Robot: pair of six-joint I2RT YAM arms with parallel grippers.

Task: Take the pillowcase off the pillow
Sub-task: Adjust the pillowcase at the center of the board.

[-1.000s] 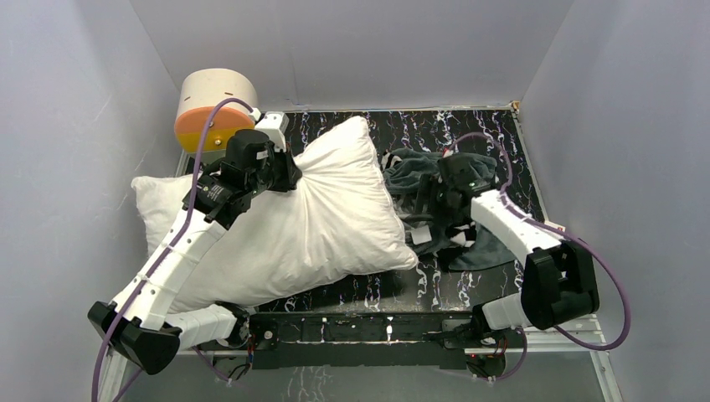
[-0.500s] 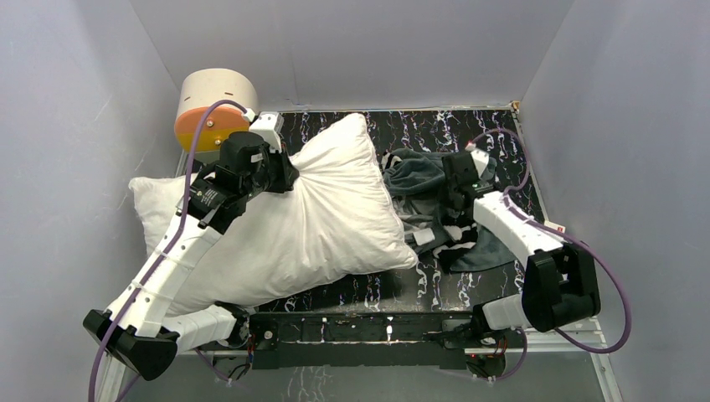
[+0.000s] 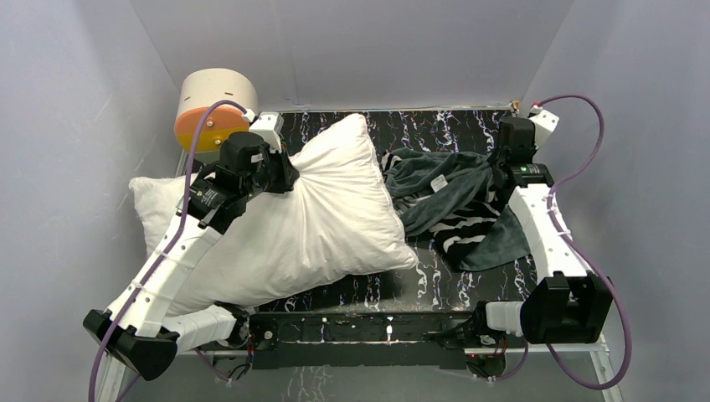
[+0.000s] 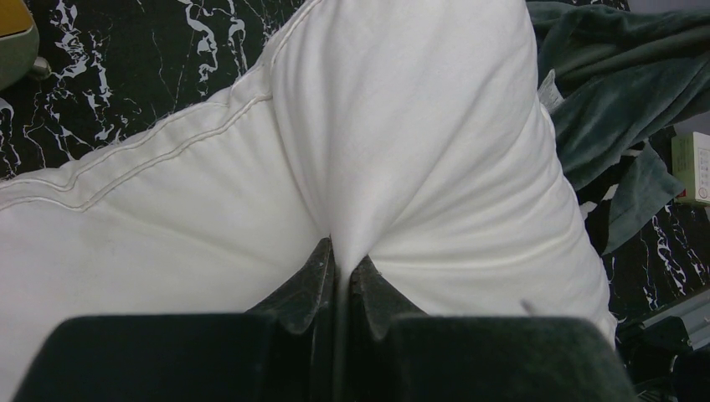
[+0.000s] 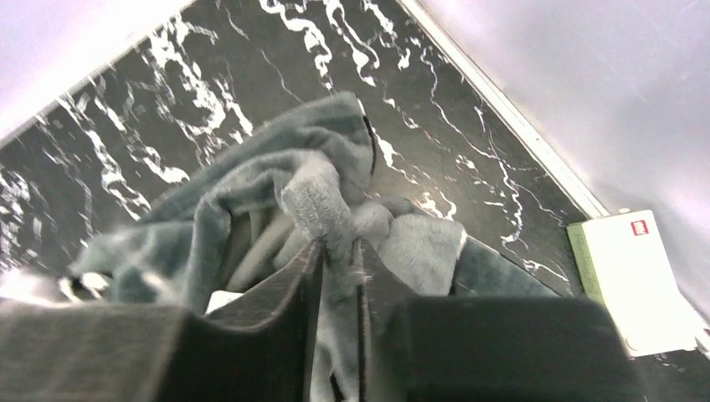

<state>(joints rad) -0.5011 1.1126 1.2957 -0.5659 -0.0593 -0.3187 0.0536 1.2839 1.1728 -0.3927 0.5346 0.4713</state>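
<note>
The white pillow lies across the left and middle of the table, bare of its cover. My left gripper is shut on a pinch of the pillow fabric at its far edge. The pillowcase, grey-green with zebra stripes showing, lies stretched out to the right of the pillow, touching its right edge. My right gripper is shut on a fold of the pillowcase near the far right corner, and the plush fabric fills the gap between its fingers.
A cream-and-orange cylinder stands at the far left corner behind the left arm. Grey walls close the table on three sides. A small white-and-green box lies by the right wall.
My right gripper closed on the pillowcase and pulled it to the far right, stretching the bunched fabric away from the pillow. The left arm has barely moved.
</note>
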